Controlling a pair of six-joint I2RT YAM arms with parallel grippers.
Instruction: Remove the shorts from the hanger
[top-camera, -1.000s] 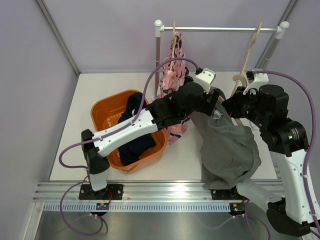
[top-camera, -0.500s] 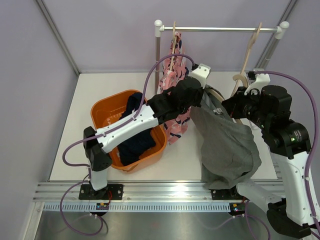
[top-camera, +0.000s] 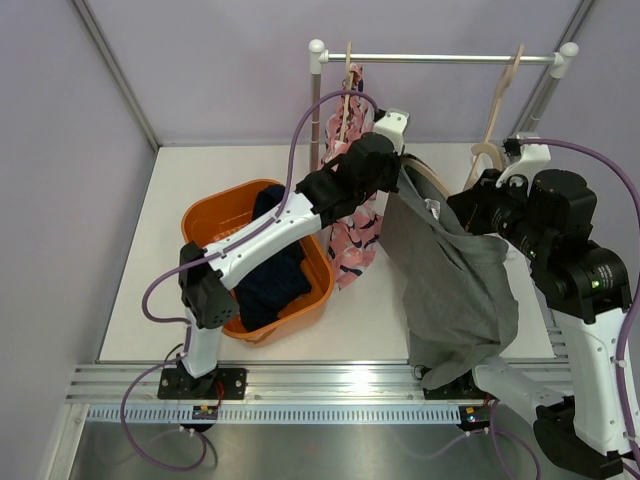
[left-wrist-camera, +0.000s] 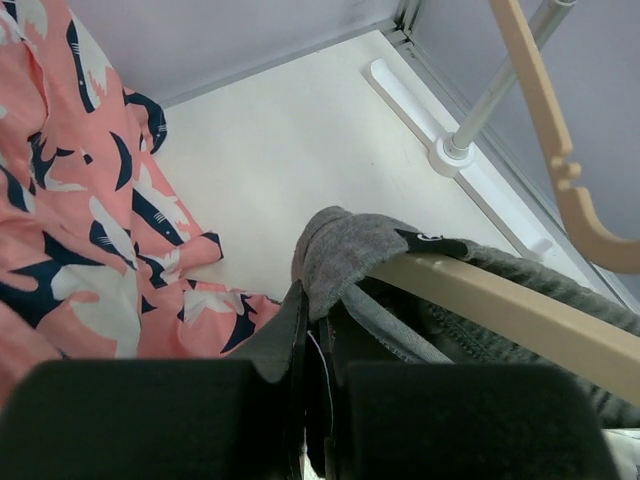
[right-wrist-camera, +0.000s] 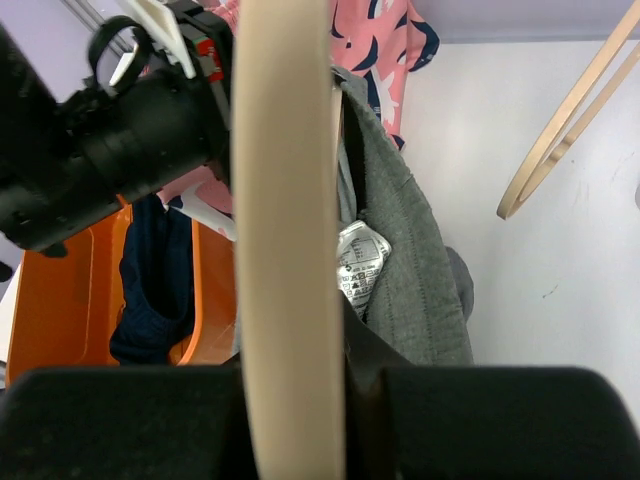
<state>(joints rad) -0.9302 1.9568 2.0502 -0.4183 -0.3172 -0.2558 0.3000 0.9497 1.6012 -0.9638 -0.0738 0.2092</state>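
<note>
Our left fingers (left-wrist-camera: 300, 338) have moved down and back toward the rail (top-camera: 440, 58) in the last second, pulling a corner of the grey shorts (top-camera: 455, 290) with them. They are pinched shut on that corner, right at the tip of the wooden hanger (left-wrist-camera: 480, 290). Our right fingers (right-wrist-camera: 360, 385) are closed on the same hanger. We think the corner is close to slipping off, but the grey shorts are not free yet. We count three shorts: grey at the fingers, pink shorts (top-camera: 352, 230) hanging just beside the left fingers, and navy shorts (top-camera: 270, 280) in the one orange basket (top-camera: 200, 225), well apart. We count three hangers, one being the empty hanger (top-camera: 503, 95).
</note>
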